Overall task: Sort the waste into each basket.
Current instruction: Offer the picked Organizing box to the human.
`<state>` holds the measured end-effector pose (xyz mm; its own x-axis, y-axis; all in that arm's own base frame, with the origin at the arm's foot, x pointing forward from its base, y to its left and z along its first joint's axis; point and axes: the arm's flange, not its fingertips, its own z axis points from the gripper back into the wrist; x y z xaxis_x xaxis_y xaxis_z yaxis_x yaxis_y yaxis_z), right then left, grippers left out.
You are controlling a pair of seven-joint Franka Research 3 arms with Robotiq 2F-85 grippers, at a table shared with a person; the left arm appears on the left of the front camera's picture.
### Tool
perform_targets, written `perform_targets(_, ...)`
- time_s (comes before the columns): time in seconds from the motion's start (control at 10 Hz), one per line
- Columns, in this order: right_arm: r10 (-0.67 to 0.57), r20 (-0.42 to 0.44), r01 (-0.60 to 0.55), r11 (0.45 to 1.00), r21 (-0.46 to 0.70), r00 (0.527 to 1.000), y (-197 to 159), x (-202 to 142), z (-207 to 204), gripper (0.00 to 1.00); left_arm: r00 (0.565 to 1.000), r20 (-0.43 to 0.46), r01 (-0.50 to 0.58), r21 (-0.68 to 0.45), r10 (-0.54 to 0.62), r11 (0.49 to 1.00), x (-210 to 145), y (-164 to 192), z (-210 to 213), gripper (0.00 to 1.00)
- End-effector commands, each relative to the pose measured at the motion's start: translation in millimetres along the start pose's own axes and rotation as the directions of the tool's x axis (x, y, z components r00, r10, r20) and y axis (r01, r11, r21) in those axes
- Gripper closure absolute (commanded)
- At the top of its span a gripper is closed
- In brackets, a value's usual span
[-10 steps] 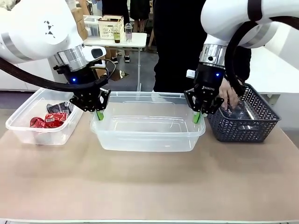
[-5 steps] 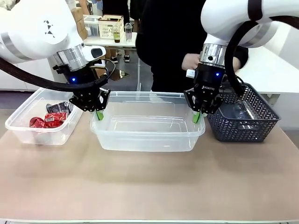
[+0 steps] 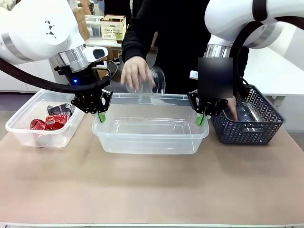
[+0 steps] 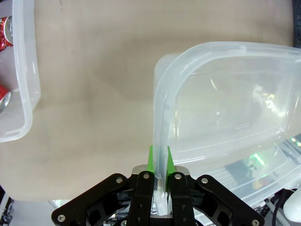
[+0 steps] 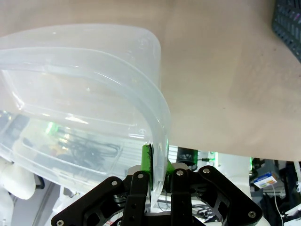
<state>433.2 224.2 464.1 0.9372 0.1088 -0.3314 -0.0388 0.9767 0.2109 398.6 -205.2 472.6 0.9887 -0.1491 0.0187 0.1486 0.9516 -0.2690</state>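
Middle basket [image 3: 152, 145], clear, is held above the tabletop [image 3: 152, 190] between both arms. The left gripper [image 3: 101, 117] [image 4: 160, 162] is clenched on its left rim, pads either side of the wall; the right gripper [image 3: 200, 118] [image 5: 155, 167] is clenched likewise on its right rim. A person's hand [image 3: 135, 73] partly covers a clear bottle [image 3: 156, 83] above the far rim. Contents of the dark lattice basket [image 3: 247, 133] are hard to make out. Crushed red cans [image 3: 50, 122] lie in the left basket [image 3: 21, 130], beside the left gripper.
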Motion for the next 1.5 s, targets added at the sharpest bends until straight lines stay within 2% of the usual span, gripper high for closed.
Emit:
perform_targets(0.0,0.025,0.004,-0.025,1.0,0.005,1.0,-1.3,-2.4,5.5,1.0,1.0,-0.006,-0.003,0.014,0.003,1.0,-3.6,2.3,3.0,1.0)
perform_targets(1.4,0.025,0.004,-0.025,1.0,0.005,1.0,-1.3,-2.4,5.5,1.0,1.0,-0.006,-0.003,0.014,0.003,1.0,-3.6,2.3,3.0,1.0)
